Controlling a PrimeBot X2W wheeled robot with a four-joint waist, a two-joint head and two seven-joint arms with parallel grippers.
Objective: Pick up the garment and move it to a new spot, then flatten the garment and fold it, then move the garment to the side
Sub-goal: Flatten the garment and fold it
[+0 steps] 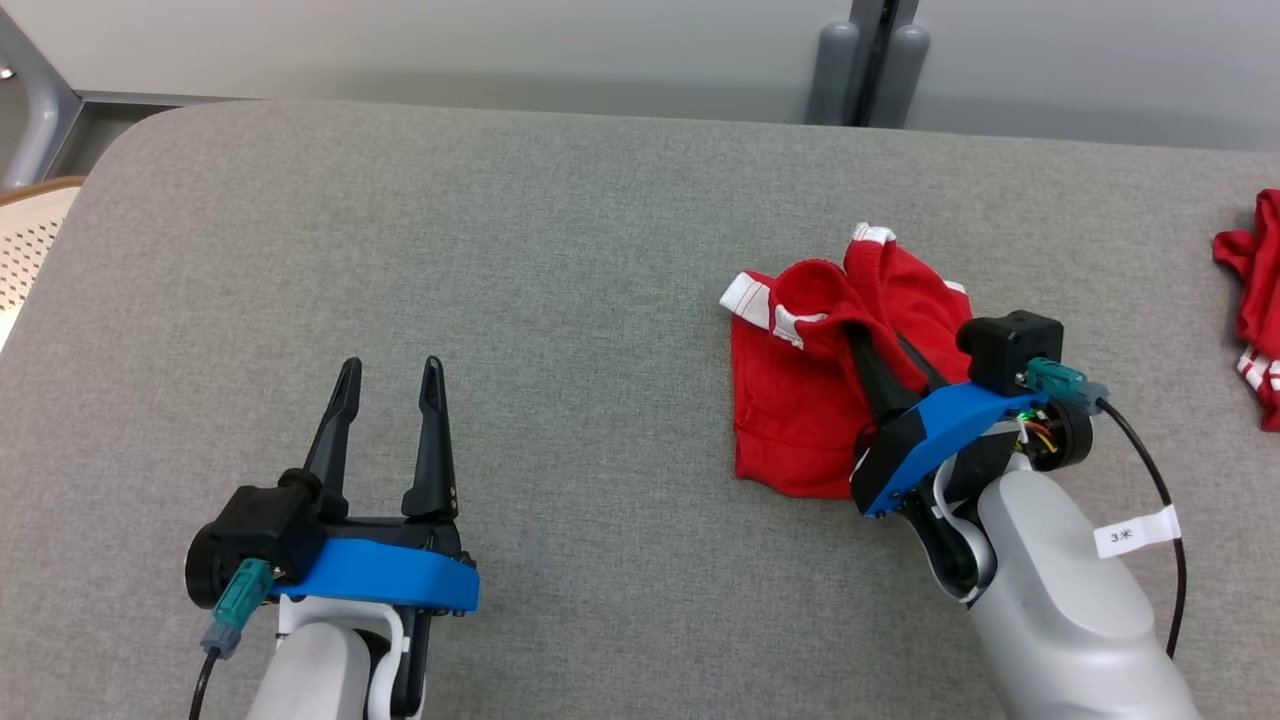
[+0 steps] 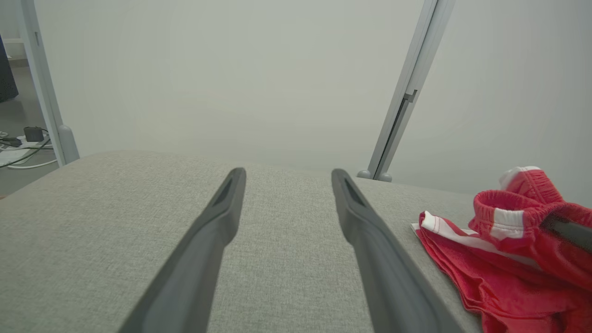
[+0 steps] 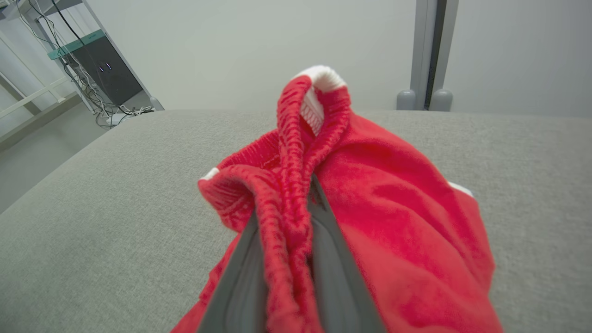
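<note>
Right gripper pinching ribbed waistband, crumpled red garment, grey woven table

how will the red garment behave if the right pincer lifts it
Probably floppy: the red garment bunches in folds around the right pincer. Likely light, being thin cloth. Pinched at its ribbed band, the rest should hang.

Head overhead, wrists low, garment shared

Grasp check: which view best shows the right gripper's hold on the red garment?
Right wrist view: the right gripper pinches the red garment at its ribbed waistband, close up. Head view shows its fingers buried in bunched cloth; left wrist view shows the garment's side and one finger.
</note>
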